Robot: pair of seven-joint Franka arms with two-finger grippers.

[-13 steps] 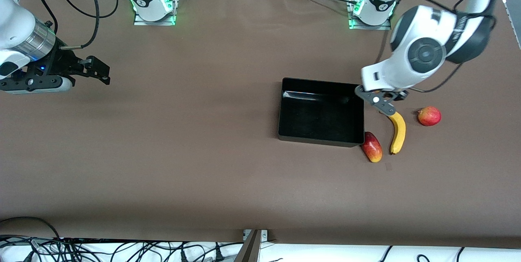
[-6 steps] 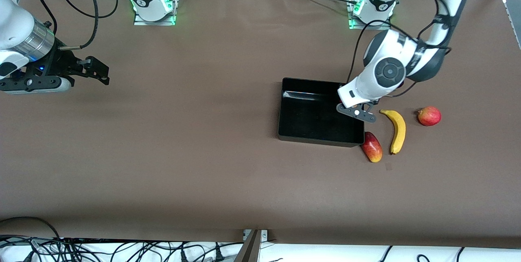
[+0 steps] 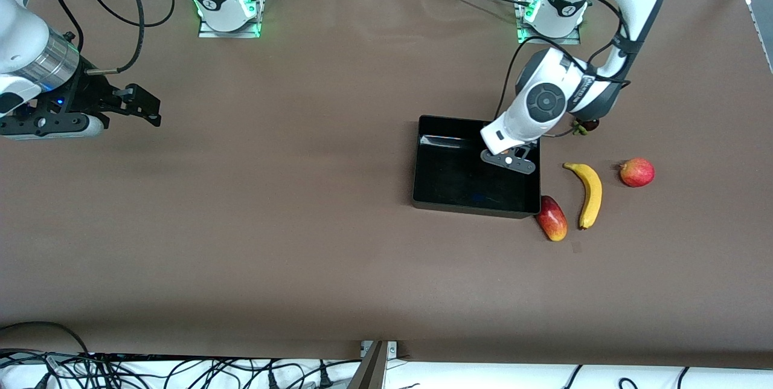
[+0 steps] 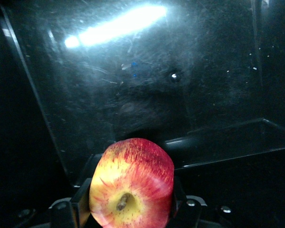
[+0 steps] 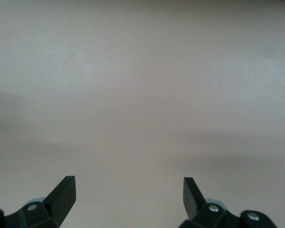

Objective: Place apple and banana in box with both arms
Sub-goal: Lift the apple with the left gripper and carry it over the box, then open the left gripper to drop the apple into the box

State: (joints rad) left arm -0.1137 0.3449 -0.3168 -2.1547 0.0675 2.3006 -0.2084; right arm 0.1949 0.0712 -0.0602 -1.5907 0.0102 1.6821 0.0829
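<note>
The left gripper hangs over the black box, above the part of its floor toward the left arm's end of the table, with the apple pinched between its jaws; in the left wrist view the fruit's dimpled yellow end faces the camera and the glossy box floor fills everything under it. So the relation that matters here is plainly vertical: the box lies straight below the held apple, and a release should need only a short lowering and a spreading of the jaws. The banana lies on the table just beside the box toward the left arm's end, apart from the box wall, its long axis running roughly from the bases toward the front camera, with a red-yellow mango-like fruit between it and the box corner and a pinkish-red round fruit near it. The right gripper waits with jaws spread over bare table at the right arm's end, well apart from the banana; the left arm is much the nearer to it.
</note>
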